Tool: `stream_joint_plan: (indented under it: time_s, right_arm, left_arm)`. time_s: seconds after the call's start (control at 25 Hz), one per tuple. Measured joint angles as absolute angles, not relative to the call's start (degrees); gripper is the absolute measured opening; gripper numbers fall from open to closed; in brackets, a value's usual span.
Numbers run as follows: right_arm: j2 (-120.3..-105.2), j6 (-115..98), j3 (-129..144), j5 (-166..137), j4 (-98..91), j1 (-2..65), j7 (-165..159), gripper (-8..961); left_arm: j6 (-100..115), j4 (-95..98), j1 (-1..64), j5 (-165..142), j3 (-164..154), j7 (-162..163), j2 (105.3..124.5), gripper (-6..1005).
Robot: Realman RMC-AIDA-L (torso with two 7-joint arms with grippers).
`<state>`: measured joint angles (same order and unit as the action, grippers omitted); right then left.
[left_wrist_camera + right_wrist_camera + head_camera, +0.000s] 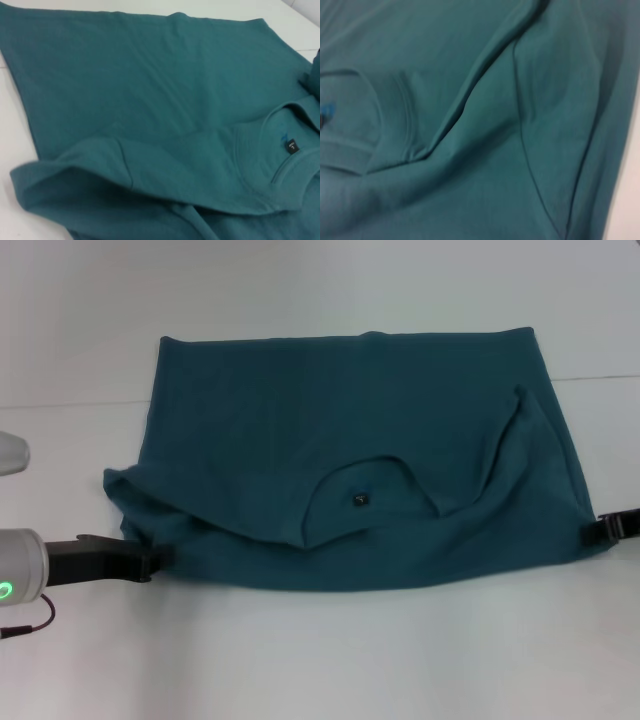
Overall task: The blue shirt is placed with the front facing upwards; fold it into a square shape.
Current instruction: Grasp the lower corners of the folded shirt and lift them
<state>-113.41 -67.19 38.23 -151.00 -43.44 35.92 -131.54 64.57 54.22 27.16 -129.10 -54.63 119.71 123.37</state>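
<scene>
Two black grippers sat at the near corners of the large teal-blue cotton shirt (340,455), the left gripper (150,562) touching its bunched sleeve, the right gripper (600,530) half cut off at the frame's edge; the left was clamping cloth, but whether the right was could not be told. The head and left wrist views showed the small dark neck label (295,148) clearly. The shirt lay folded over, wrinkled, on the white table (320,660).
</scene>
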Motion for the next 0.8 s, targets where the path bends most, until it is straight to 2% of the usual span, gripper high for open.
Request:
stream_joint_plan:
  time_s: [0.2, 0.44, 0.56, 0.68, 0.8]
  right_arm:
    - [-112.48, -69.59, 36.84, -146.15, -45.55, 34.27, -130.86, 66]
    - [-111.0, -70.2, 36.7, -141.84, -45.9, 34.46, -131.36, 66]
    - [-108.99, -70.2, 36.58, -140.93, -46.05, 36.37, -133.67, 66]
    - [-106.48, -69.76, 36.09, -140.82, -46.06, 39.27, -136.87, 66]
    - [-105.05, -71.04, 35.53, -140.91, -47.33, 40.83, -139.08, 66]
  left_arm:
    - [68.12, 55.47, 27.21, -128.9, -52.25, 119.74, 123.07, 53]
    - [71.99, 56.56, 29.65, -128.82, -49.74, 121.09, 121.9, 55]
    - [72.37, 56.51, 32.69, -129.11, -49.55, 123.28, 120.07, 55]
    - [72.49, 55.08, 37.98, -129.14, -48.15, 125.17, 117.02, 54]
    - [73.77, 53.19, 41.54, -129.17, -45.92, 125.8, 115.21, 54]
